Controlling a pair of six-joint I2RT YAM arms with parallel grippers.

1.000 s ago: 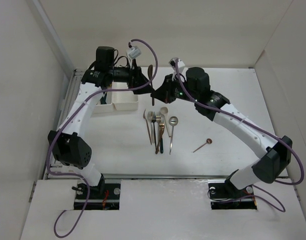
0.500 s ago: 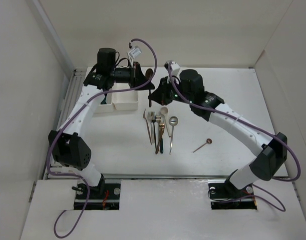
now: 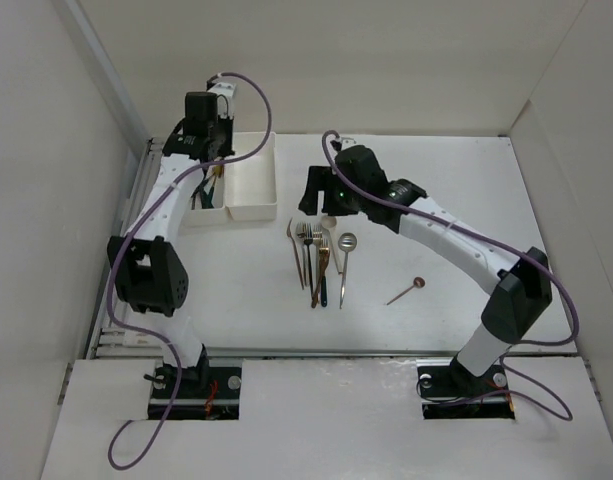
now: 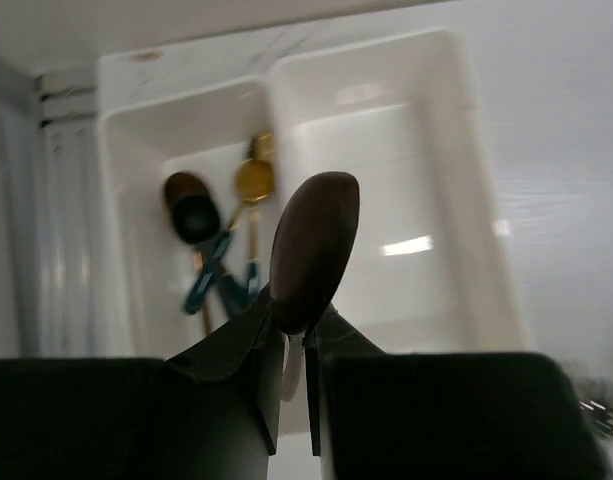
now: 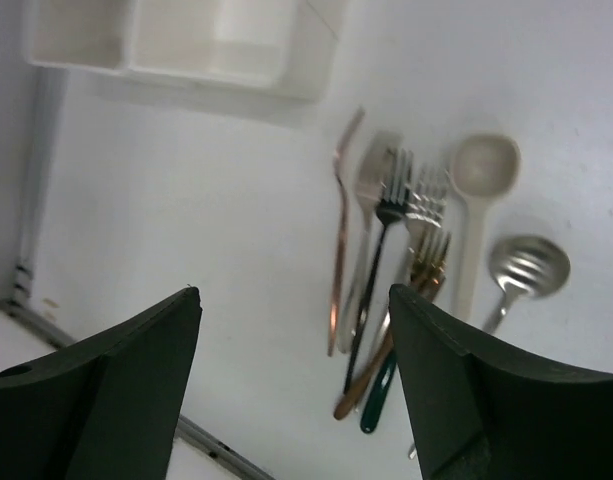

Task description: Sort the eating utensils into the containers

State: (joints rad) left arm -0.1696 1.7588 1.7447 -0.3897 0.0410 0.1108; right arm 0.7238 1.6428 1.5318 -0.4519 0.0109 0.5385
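Two white bins (image 3: pixel 251 185). On the table (image 3: pixel 236 285), five forks (image 5: pixel 388 215), two large spoons (image 5: pixel 483 168), one small copper spoon (image 3: pixel 407 290). At least two binned spoons (image 4: pixel 194 208); one dark spoon (image 4: pixel 311 250) held aloft.

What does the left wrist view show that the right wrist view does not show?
Only the left wrist view: a brown spoon gripped by the left gripper, and a few utensils lying in one of the white containers. Only the right wrist view: the open right gripper and the cluster of forks and spoons on the table. Both: the white containers.
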